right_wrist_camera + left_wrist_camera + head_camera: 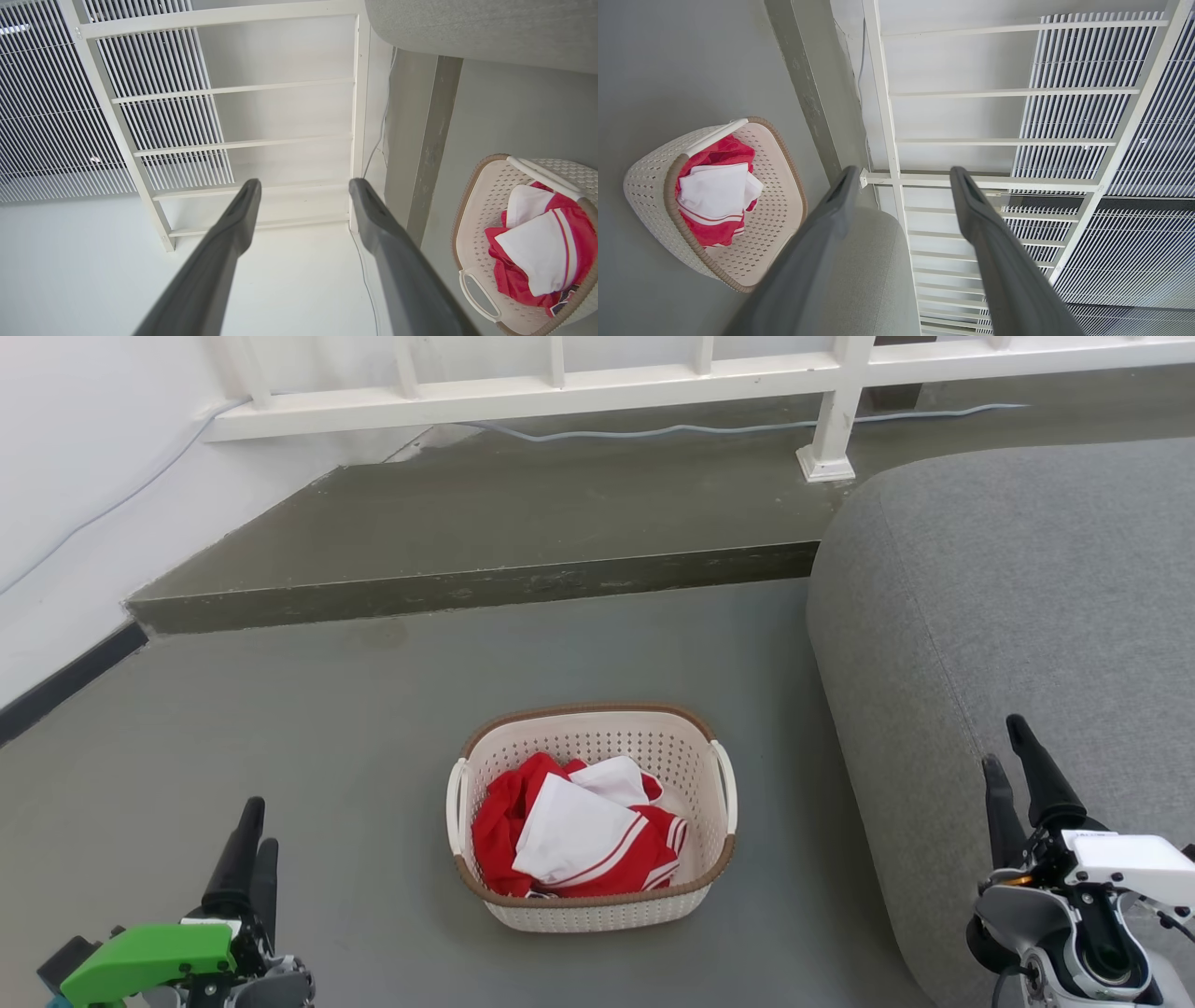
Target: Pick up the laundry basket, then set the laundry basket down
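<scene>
The laundry basket (597, 913), filled with red and white clothes (569, 840), is set on the floor (373, 728) at lower centre. The left gripper (260, 826), lower left, and right gripper (1002, 742), lower right, are held parted and empty, well apart from it, presumably so it can be approached from both sides.

Cream-white perforated plastic laundry basket (597, 910) sits on the grey floor (327, 728), red-and-white clothes (569, 835) inside, grey fabric sofa (1008, 616) near its right.

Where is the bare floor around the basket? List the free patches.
Bare floor lies left of the laundry basket, out to the wall, and beyond it up to the step. Tight: the strip between the basket and the grey sofa on its right.
</scene>
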{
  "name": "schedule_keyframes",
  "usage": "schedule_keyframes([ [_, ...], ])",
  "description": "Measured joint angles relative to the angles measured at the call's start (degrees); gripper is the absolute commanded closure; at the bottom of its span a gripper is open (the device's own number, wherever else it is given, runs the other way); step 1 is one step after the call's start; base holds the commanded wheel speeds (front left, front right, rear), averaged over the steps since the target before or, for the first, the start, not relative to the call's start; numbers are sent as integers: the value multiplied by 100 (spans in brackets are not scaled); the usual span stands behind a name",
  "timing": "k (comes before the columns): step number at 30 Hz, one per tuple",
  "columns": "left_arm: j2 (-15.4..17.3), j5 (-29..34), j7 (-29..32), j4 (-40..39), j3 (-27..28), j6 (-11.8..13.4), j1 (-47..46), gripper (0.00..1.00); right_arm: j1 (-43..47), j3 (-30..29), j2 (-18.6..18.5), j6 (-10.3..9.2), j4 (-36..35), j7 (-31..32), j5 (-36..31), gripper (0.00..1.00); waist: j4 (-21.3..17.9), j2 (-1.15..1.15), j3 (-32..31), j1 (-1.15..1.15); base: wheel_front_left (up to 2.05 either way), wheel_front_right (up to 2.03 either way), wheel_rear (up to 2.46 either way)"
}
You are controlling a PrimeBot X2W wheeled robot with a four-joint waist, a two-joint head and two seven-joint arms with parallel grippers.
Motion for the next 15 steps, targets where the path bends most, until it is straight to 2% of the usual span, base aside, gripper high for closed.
schedule_keyframes([
  [8,41,114,-203,-183,-82,0,-7,0,-19,164,-13,1,-224,-142,-97,0,1,0,1,0,0,0,0],
  [15,118,464,-356,-310,-210,0,-19,0,-58,337,-70,1,-419,-280,-288,0,-2,0,7,0,0,0,0],
])
